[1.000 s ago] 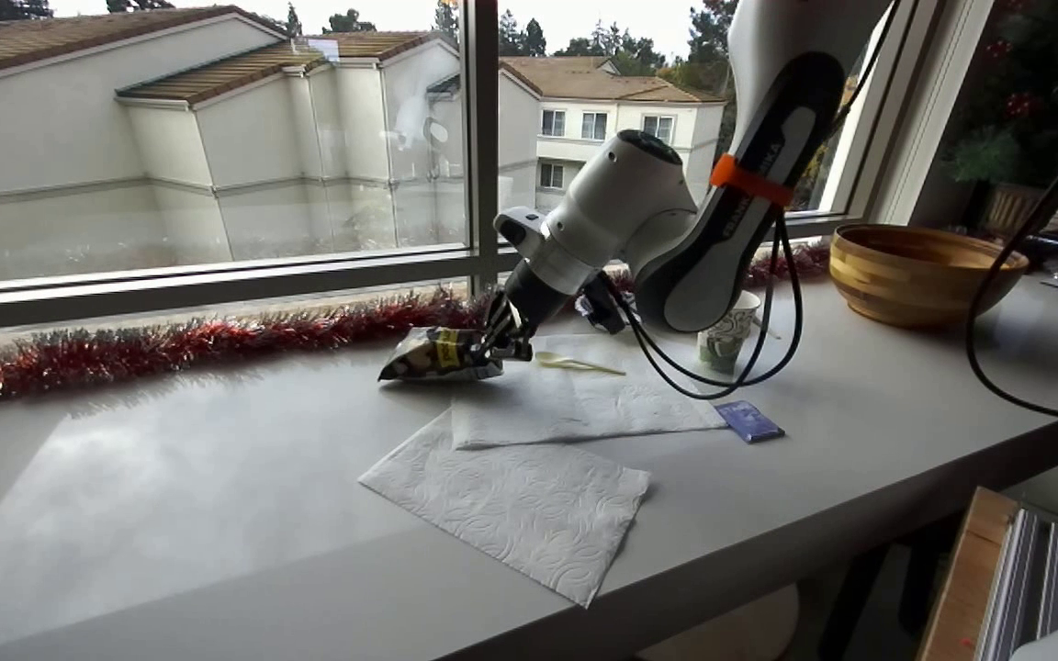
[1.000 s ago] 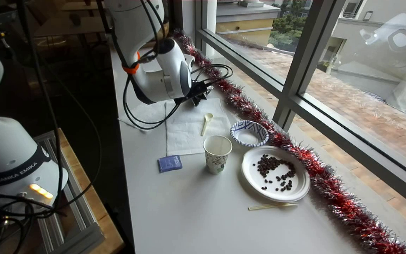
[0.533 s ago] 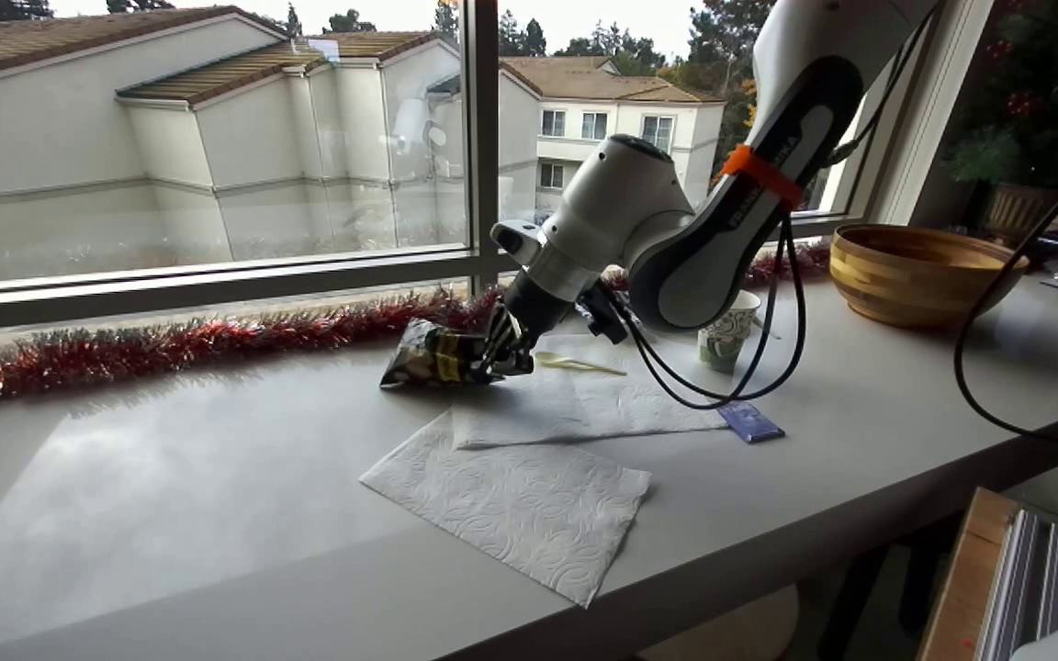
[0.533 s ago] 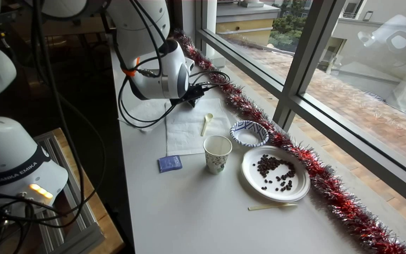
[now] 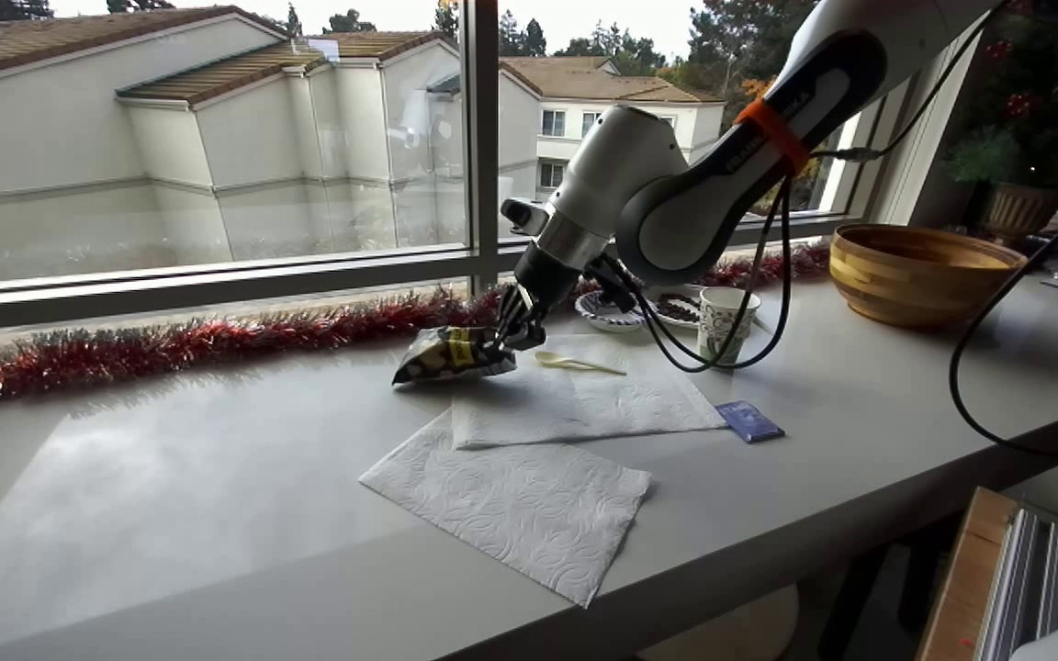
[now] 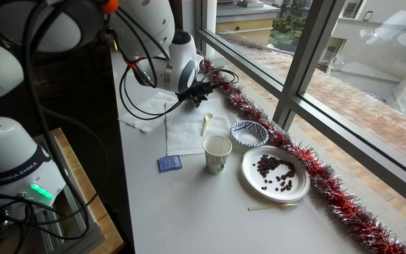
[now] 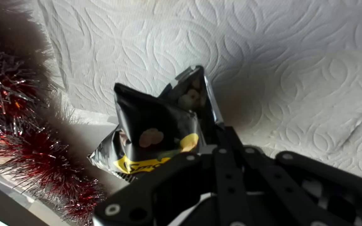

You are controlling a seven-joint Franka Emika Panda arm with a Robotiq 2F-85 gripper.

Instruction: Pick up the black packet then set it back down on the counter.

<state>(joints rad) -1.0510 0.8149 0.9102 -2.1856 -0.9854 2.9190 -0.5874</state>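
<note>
The black packet (image 5: 437,356), crinkly and dark with yellow print, hangs tilted at the left edge of the white napkins in an exterior view. My gripper (image 5: 503,340) is shut on the packet's right end. In the wrist view the fingers meet at the gripper (image 7: 226,131), on an edge of the packet (image 7: 156,125). The packet is very low over the counter (image 5: 263,477); I cannot tell if its lower corner touches. In an exterior view the gripper (image 6: 197,103) shows behind the arm, and the packet is hidden there.
White napkins (image 5: 529,505) lie below, with a pale spoon (image 5: 579,364) on one. A paper cup (image 6: 217,155), patterned bowl (image 6: 249,134), plate of dark beans (image 6: 250,180) and blue-purple piece (image 6: 170,163) are nearby. Red tinsel (image 5: 217,344) lines the window. A wooden bowl (image 5: 919,285) stands farther off.
The arm has shifted and the gripper has moved slightly right in an exterior view, with the packet moving along in it. The packet's tilt has changed a little.
</note>
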